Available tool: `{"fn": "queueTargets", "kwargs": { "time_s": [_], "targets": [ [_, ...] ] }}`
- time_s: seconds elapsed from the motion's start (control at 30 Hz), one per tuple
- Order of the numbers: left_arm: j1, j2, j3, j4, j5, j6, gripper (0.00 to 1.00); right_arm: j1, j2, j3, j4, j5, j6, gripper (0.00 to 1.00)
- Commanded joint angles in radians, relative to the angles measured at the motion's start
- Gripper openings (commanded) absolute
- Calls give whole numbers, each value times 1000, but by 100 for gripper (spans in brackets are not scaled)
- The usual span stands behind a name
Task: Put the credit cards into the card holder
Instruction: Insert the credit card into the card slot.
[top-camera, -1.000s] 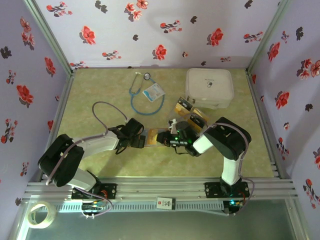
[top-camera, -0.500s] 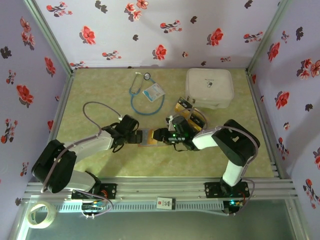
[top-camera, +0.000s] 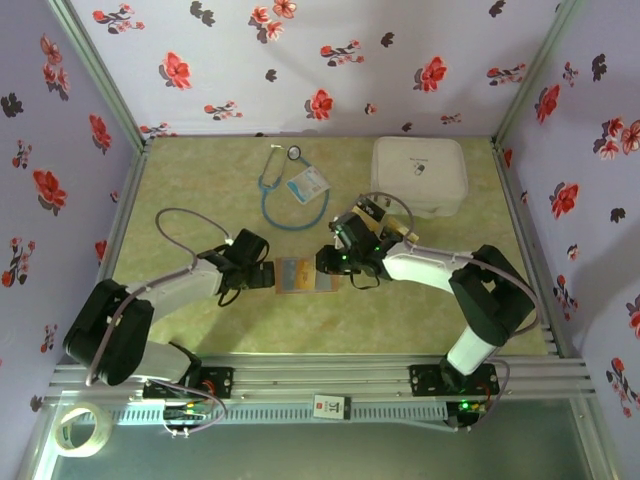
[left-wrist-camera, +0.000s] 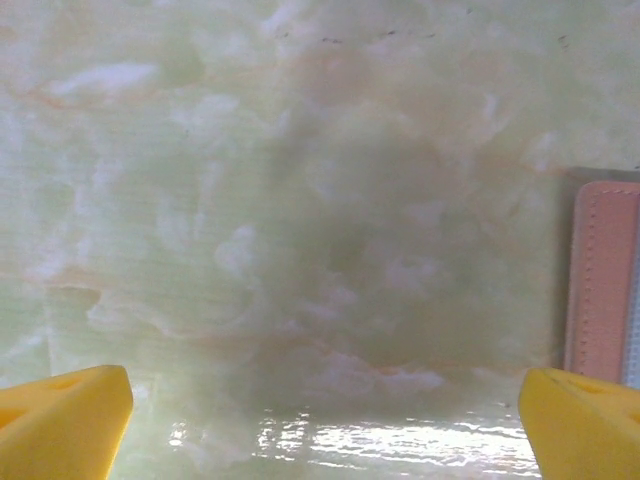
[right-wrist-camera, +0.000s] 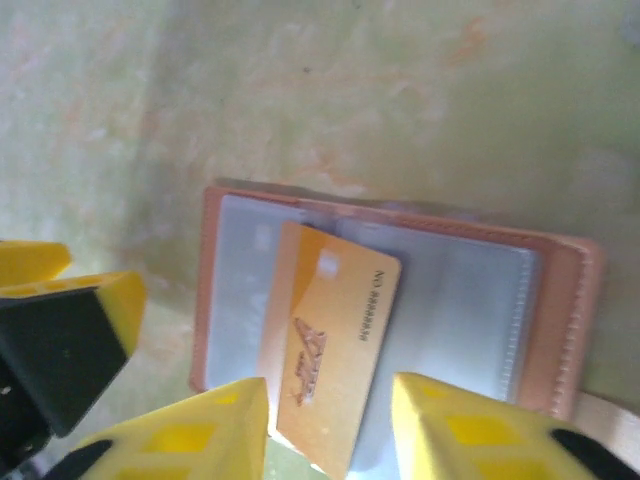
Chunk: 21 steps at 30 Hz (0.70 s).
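The tan card holder (right-wrist-camera: 570, 330) lies open and flat on the table, grey clear pockets facing up; in the top view it is the card holder (top-camera: 305, 275) between both grippers. One gold credit card (right-wrist-camera: 335, 330) lies slanted on its left pocket. My right gripper (right-wrist-camera: 330, 400) hovers just above that card, open, with a small gap on each side. More gold-and-black credit cards (top-camera: 368, 210) lie behind the right arm, partly hidden. My left gripper (left-wrist-camera: 325, 410) is open over bare table, with the card holder's edge (left-wrist-camera: 600, 280) to its right.
A large white case (top-camera: 420, 175) stands at the back right. A teal stethoscope (top-camera: 270, 195) and a light-blue badge card (top-camera: 307, 183) lie at the back centre. The left gripper's yellow-black finger (right-wrist-camera: 70, 340) sits close to the holder's left edge.
The card holder still lies flat and open. The right gripper pulled back towards the far side; the left gripper shifted slightly left, off the holder.
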Motion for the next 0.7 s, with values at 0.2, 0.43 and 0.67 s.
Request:
{"fn": "queueTargets", "kwargs": {
  "time_s": [0.2, 0.43, 0.67],
  "targets": [
    [10, 92, 80, -70, -36, -6, 100, 43, 108, 127, -215, 132, -95, 9],
    [10, 148, 118, -87, -36, 14, 100, 46, 167, 177, -217, 123, -99, 9],
    [10, 175, 140, -87, -28, 24, 100, 62, 222, 233, -227, 105, -104, 9]
  ]
}}
